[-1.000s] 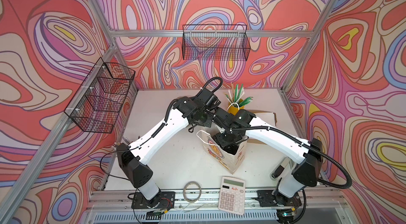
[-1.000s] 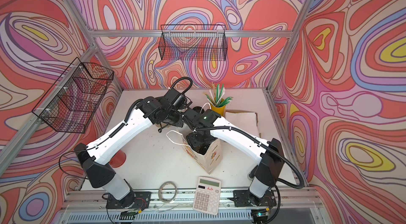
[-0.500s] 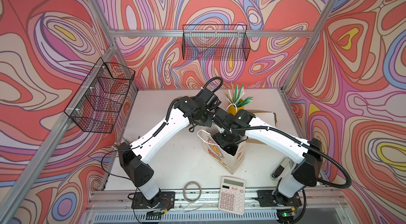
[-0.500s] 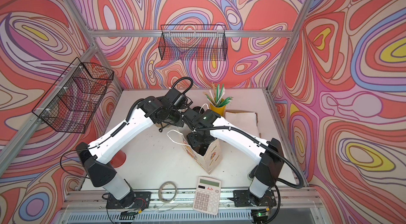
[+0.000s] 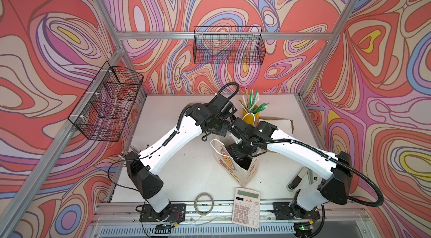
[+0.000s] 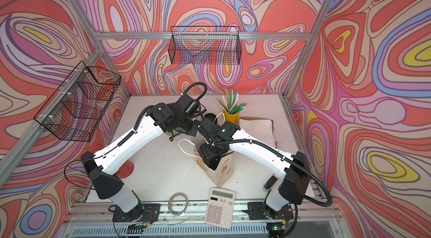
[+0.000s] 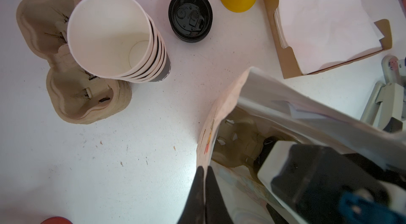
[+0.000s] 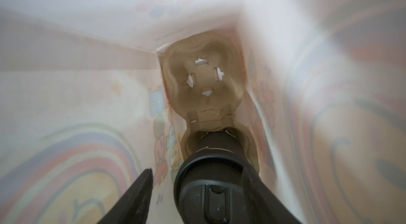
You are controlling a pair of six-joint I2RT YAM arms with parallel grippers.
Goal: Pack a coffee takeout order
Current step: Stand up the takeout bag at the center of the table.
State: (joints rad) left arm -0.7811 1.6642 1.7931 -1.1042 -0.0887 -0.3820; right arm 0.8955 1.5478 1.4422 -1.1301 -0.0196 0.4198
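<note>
Left hand (image 7: 204, 169) pinching paper bag (image 7: 227, 95) rim, right hand (image 8: 197, 171) released around black lidded cup (image 8: 216, 148), moulded pulp carrier (image 8: 204, 73)

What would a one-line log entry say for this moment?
cup: seated in carrier inside bag | right gripper: open around cup | left gripper: shut on bag rim

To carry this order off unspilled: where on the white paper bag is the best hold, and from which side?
The white cord handle looping from the rim of the paper bag, taken from above. The bag stands upright and open, and the lidded cup stands in the carrier inside; a side squeeze could tip it.
</note>
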